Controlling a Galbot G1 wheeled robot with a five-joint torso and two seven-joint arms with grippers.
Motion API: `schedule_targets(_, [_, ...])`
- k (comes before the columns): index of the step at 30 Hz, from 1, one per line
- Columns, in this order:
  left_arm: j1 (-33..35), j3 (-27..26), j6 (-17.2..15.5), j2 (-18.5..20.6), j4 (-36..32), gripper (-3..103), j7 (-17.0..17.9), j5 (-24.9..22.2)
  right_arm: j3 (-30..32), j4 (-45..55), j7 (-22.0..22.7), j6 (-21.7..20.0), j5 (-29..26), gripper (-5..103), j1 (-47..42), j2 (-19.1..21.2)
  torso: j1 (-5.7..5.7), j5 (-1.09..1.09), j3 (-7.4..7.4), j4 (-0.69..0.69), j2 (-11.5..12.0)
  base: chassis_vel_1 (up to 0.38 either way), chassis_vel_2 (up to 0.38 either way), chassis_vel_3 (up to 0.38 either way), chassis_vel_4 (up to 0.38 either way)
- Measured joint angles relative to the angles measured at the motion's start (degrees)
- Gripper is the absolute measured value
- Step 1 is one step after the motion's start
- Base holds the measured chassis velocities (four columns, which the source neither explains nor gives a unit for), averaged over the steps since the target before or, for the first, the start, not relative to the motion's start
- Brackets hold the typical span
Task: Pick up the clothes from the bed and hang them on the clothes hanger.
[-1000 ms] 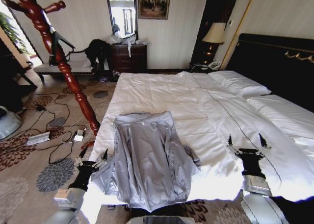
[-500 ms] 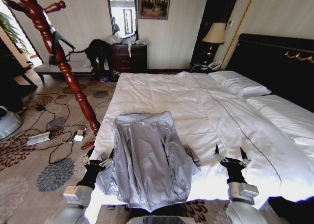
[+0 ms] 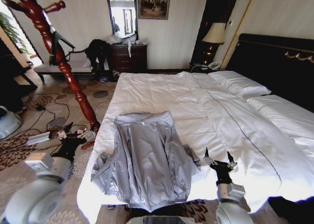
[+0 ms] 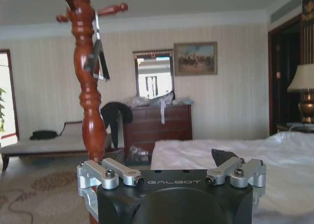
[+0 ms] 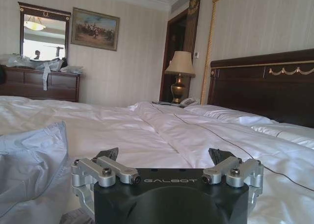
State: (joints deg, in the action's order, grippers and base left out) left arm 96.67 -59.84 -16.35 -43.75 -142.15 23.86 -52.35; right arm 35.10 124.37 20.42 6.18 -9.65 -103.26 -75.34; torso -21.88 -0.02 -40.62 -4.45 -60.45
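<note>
Head view: our right gripper (image 3: pixel 217 160) has its fingers spread wide, nothing between them, low over the white duvet just beside the jacket's near sleeve, not touching it. Our left gripper (image 3: pixel 72 134) also spread wide and empty, off the bed's edge over the carpet, near the foot of the red wooden coat stand (image 3: pixel 59 57). Grey jacket (image 3: pixel 144 155) lies flat, front up, collar toward the bed's far side, on the near left part of the bed (image 3: pixel 216 111), hem at the bed's near edge. Black clothes hanger (image 3: pixel 60 42) hangs high on the coat stand; left wrist view shows it (image 4: pixel 97 60) against the post. Right wrist view: jacket fabric (image 5: pixel 29 155) beside our open fingers (image 5: pixel 109 154).
</note>
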Motion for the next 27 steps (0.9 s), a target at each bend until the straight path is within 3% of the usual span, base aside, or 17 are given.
schedule_targets(1, [0.0,0.0,0.0,0.0,0.0,100,0.0,0.0,0.0,0.0,0.0,0.0,0.0,100,0.0,0.0,0.0,0.0,0.0,0.0,0.0,0.0,0.0,0.0,0.0])
schedule_targets(5, [-9.81,-2.21,-2.48,8.69,3.87,100,2.77,-9.89,0.15,0.84,0.28,0.03,0.25,100,-0.48,0.09,0.0,0.0,0.0,-0.04,0.0,0.0,0.0,0.0,0.0])
schedule_targets(7, [-11.52,-2.03,-2.83,10.05,4.77,100,3.28,-11.24,0.26,1.01,0.4,-0.05,0.24,100,-0.49,0.15,0.0,0.01,0.0,-0.03,0.0,0.0,0.0,0.0,0.0])
schedule_targets(8, [-16.57,-0.46,-4.27,13.45,7.48,100,4.95,-15.46,0.42,1.33,0.52,-0.26,0.16,100,-0.58,0.37,0.0,0.01,0.0,-0.01,0.0,0.0,0.0,0.0,0.0])
schedule_targets(9, [-16.57,-0.46,-4.27,13.45,7.48,100,4.95,-15.46,0.42,1.33,0.52,-0.26,0.16,100,-0.58,0.37,0.0,0.01,0.0,-0.01,0.0,0.0,0.0,0.0,0.0])
schedule_targets(11, [-24.19,2.4,-5.64,17.18,12.0,100,6.79,-20.58,0.7,1.48,0.72,-0.38,0.16,100,-0.72,0.48,-0.01,0.0,-0.01,-0.04,0.0,0.0,0.0,0.0,0.0])
schedule_targets(14, [-28.57,4.0,-5.96,19.23,15.09,100,7.12,-22.67,0.87,1.55,0.79,-0.4,0.17,100,-0.82,0.47,-0.01,0.01,-0.01,-0.02,0.0,0.0,0.0,0.0,0.0])
schedule_targets(17, [-40.66,11.04,-7.22,23.02,22.07,100,8.48,-27.41,1.02,1.44,0.9,-0.41,0.2,100,-0.73,0.16,0.0,0.0,0.0,0.0,0.0,0.0,0.0,0.0,0.0])
schedule_targets(18, [-40.66,11.04,-7.22,23.02,22.07,100,8.48,-27.41,1.02,1.44,0.9,-0.41,0.2,100,-0.73,0.16,0.0,0.0,0.0,0.0,0.0,0.0,0.0,0.0,0.0])
schedule_targets(21, [-53.49,18.39,-10.49,25.32,28.11,102,10.61,-32.19,0.77,1.26,1.05,-0.8,0.24,100,-0.13,-0.09,-0.01,0.04,0.0,-0.04,0.0,0.0,0.0,0.0,0.0])
schedule_targets(23, [-56.08,19.91,-11.29,25.87,29.67,100,10.72,-33.2,0.69,1.2,1.09,-0.97,0.24,100,0.02,-0.09,-0.01,0.04,0.0,-0.03,0.0,0.0,0.0,0.0,0.0])
schedule_targets(27, [-67.91,29.58,-13.57,27.19,36.79,99,9.41,-35.79,0.89,1.01,1.25,-1.08,0.18,100,-0.1,0.23,0.01,0.0,0.0,0.01,0.0,0.0,0.0,0.0,0.0])
